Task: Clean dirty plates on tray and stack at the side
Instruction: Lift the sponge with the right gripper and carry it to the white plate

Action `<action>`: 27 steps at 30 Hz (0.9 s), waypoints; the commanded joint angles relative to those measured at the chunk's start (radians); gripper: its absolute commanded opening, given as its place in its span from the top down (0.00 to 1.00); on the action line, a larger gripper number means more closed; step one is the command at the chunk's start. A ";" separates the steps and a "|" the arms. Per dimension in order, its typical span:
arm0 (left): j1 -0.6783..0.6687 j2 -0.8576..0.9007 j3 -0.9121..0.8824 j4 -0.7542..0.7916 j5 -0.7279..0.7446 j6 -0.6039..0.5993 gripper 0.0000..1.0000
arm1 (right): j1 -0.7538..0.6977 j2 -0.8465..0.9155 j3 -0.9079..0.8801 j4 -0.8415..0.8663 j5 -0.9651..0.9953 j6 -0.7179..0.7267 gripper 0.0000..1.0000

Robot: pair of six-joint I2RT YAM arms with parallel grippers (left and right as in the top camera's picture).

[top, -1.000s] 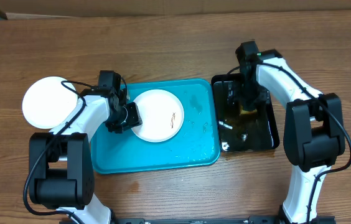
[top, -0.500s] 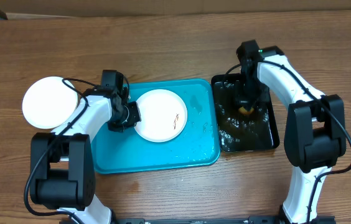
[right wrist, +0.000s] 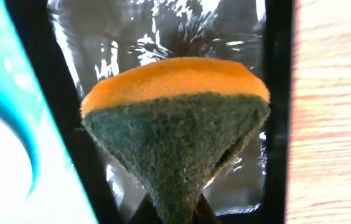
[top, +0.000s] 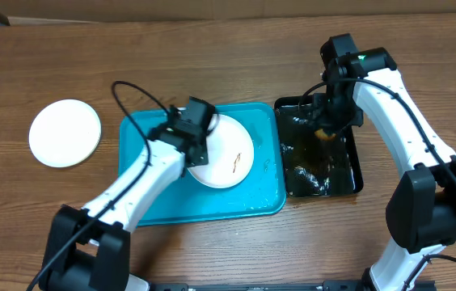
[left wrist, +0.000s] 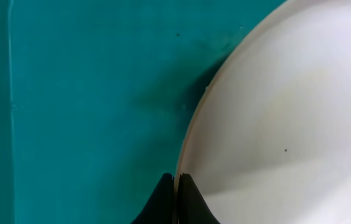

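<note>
A white plate (top: 230, 152) with a small brown smear lies on the turquoise tray (top: 155, 202), right of its middle. My left gripper (top: 199, 150) is shut on this plate's left rim; in the left wrist view the black fingertips (left wrist: 168, 198) pinch the rim of the plate (left wrist: 287, 112) over the tray (left wrist: 82, 93). A second white plate (top: 65, 132) rests on the wood at far left. My right gripper (top: 327, 128) is shut on an orange sponge (right wrist: 175, 118) with a dark green scouring face, held above the black tray (top: 349, 174). In the right wrist view the gripper (right wrist: 174, 213) clamps the sponge's narrow lower end.
The black tray (right wrist: 275, 93) holds glistening water and stands right against the turquoise tray (right wrist: 10, 118). Bare wooden table (top: 212, 56) surrounds both trays. A black cable arcs above my left arm (top: 131, 89).
My left gripper has shut on the plate's rim and shifted it right on the tray. My right gripper has shut on the sponge and raised it from the black tray.
</note>
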 commanded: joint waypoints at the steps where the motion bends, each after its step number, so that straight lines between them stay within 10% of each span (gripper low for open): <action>1: -0.048 -0.008 -0.013 -0.016 -0.146 -0.103 0.96 | -0.003 -0.014 0.020 -0.010 -0.151 -0.078 0.96; 27: -0.063 -0.008 -0.013 0.013 -0.114 -0.149 0.96 | -0.003 -0.012 0.020 0.007 -0.236 -0.145 0.96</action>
